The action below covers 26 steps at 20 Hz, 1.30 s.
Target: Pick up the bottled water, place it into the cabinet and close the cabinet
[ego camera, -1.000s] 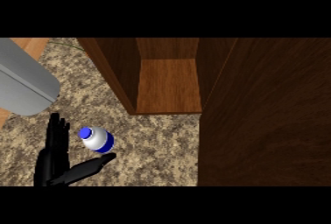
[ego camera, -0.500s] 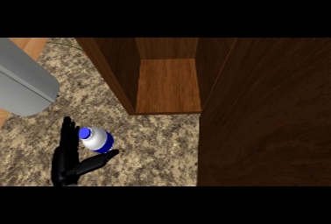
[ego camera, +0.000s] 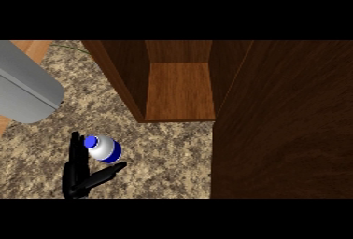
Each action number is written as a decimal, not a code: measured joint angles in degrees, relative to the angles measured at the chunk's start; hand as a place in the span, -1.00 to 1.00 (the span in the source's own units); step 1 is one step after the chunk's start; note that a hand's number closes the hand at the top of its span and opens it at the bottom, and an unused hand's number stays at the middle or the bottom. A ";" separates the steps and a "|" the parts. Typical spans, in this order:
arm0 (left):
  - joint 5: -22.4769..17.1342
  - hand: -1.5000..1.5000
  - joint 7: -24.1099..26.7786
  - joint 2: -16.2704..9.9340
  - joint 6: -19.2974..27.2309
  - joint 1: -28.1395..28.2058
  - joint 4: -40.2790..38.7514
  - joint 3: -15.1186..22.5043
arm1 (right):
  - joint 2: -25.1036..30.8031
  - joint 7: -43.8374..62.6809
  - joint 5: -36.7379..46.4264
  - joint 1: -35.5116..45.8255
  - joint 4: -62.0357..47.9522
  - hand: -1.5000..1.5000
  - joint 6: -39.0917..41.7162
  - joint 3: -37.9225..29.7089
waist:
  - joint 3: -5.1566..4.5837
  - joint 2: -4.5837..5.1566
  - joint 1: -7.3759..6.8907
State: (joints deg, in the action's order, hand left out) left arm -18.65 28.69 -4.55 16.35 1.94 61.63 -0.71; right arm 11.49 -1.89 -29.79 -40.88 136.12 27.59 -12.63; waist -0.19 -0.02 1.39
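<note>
Item: bottled water (ego camera: 105, 149), blue cap and blue band, standing on the speckled bench (ego camera: 165, 154) at your 8 o'clock. Black hand (ego camera: 77, 175) at the bottle's 7 o'clock, fingers straight up its left side, thumb angled under it; released, not curled round it. Cabinet (ego camera: 180, 91) open at 12 o'clock; its door (ego camera: 286, 121) fills 3 o'clock. Grey object (ego camera: 24, 88) at 10 o'clock.

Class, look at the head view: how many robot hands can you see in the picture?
1. A black hand sits at the lower left on the counter, fingers beside the bottled water. The other hand is out of view.
</note>
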 measured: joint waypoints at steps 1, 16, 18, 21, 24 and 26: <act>-0.91 -1.00 0.95 -0.16 -1.87 -0.57 -1.61 -0.72 | 0.39 -0.11 -0.20 0.05 -0.08 -1.00 -0.02 -0.50 | 0.00 0.01 -0.03; -7.20 1.00 14.35 2.18 -19.13 -9.45 -19.36 -6.38 | 2.46 -3.30 -3.05 -3.23 -0.43 -1.00 1.15 -3.04 | -0.02 0.06 0.09; -7.68 1.00 15.01 2.73 -20.05 -10.99 -20.81 -6.70 | 2.82 -3.21 -3.39 -3.24 -0.34 -1.00 0.70 -3.10 | -0.01 0.06 0.03; -7.43 1.00 17.01 2.06 -21.98 -11.69 -23.00 -7.05 | 2.99 -4.32 -3.86 -4.85 -0.39 -1.00 1.87 -4.31 | 0.02 0.01 0.07; -7.01 1.00 16.93 -0.70 -26.78 -11.80 -24.48 -6.63 | 2.99 -4.88 -4.26 -5.57 -0.45 -1.00 2.03 -4.26 | 0.02 0.00 -0.03; -7.00 1.00 16.02 -3.75 -30.58 -12.68 -25.75 -6.73 | 3.41 -5.21 -4.51 -5.72 -0.47 -1.00 1.97 -4.37 | 0.00 0.04 0.04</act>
State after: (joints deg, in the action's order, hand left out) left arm -25.66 44.71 -8.30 -14.23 -10.74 35.87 -7.44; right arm 14.90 -7.10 -34.30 -46.61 135.65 29.56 -16.99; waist -0.19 0.02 1.43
